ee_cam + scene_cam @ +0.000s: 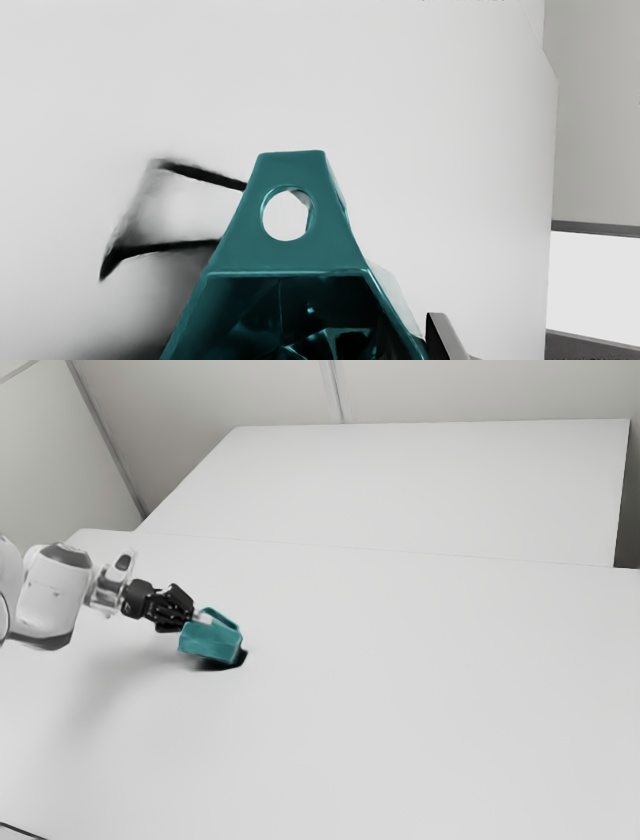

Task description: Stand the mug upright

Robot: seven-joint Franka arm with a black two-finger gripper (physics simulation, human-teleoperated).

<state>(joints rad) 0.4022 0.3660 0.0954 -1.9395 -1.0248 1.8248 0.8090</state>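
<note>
Left of centre in the exterior view, the glossy teal faceted mug (pixel 210 641) is tipped over the white bench (pixel 430 690), mouth facing the black two-finger pincer (pixel 196 618), base away; righting it likely means swinging that mouth upward. The pincer is pinching the mug.

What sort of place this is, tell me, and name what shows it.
Probably a bare robotics test room, rendered in simulation: a white Franka arm reaching over a broad white table, plain pale walls behind it.
</note>
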